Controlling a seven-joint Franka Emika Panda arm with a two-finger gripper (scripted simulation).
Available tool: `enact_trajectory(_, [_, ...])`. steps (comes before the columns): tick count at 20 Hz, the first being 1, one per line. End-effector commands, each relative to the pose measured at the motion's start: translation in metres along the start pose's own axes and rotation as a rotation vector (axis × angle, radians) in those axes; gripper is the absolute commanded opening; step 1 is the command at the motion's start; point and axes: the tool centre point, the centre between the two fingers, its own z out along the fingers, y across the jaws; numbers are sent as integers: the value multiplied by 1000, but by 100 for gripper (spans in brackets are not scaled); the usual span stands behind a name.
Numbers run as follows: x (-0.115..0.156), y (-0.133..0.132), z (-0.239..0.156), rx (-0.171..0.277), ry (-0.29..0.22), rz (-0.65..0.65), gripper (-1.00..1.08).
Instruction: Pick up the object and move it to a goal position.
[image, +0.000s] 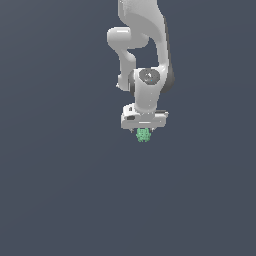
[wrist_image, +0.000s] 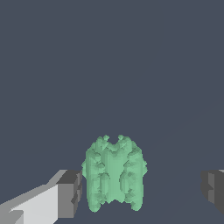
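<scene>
While gripper (wrist_image: 142, 190) gapes, green object (wrist_image: 114, 173) touches one finger (wrist_image: 70, 192)

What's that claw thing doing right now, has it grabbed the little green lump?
Gripper: open, holding nothing. The green lump sits between its fingers, close by one finger and with a clear gap to the other.

Bright-green bumpy lump (wrist_image: 113, 174), roundish, tiny, directly under white tool (image: 144, 131) head.
</scene>
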Motion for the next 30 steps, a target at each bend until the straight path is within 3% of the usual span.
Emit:
enact_trajectory(1, [-10, -8, 5, 0, 3, -11, 100])
enact_trajectory(13, [-21, -17, 13, 0, 5, -26, 100])
enact_trajectory(29, [-22, -17, 61, 0, 6, -27, 100])
enact_trajectory(30, [-22, -17, 61, 0, 6, -27, -100])
